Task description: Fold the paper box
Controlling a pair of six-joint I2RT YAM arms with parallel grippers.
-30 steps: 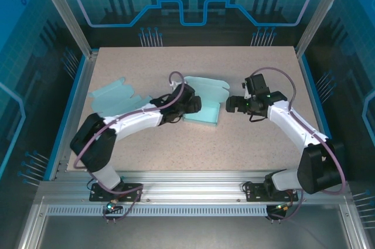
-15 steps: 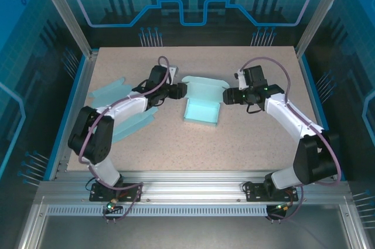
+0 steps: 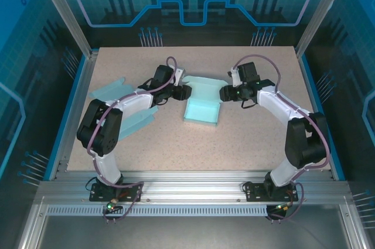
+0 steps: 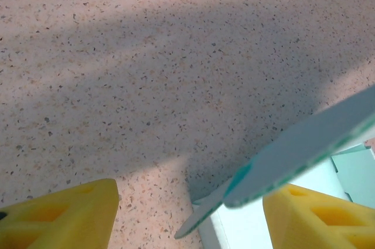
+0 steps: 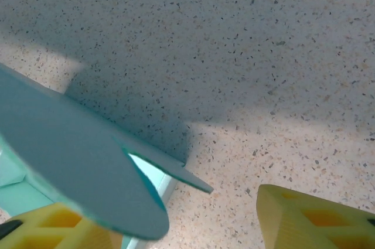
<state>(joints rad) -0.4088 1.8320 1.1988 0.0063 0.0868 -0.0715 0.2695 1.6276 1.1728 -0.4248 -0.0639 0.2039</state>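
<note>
The teal paper box (image 3: 202, 110) lies in the middle of the table, its back flap (image 3: 205, 85) raised. My left gripper (image 3: 183, 92) is at the flap's left end and my right gripper (image 3: 225, 92) at its right end. In the left wrist view, the left gripper (image 4: 187, 219) is open, and a teal flap (image 4: 304, 143) reaches in between the yellow fingers (image 4: 58, 214), close to the right one. In the right wrist view, the right gripper (image 5: 184, 225) is open too, with a rounded flap (image 5: 70, 149) lying over its left finger (image 5: 53, 228).
A second flat teal box blank (image 3: 120, 108) lies on the left part of the speckled table (image 3: 246, 143), under the left arm. Metal frame posts and blue walls ring the table.
Both grippers have moved from the box's sides back to the ends of its rear flap. Their jaws have narrowed but still stand apart.
</note>
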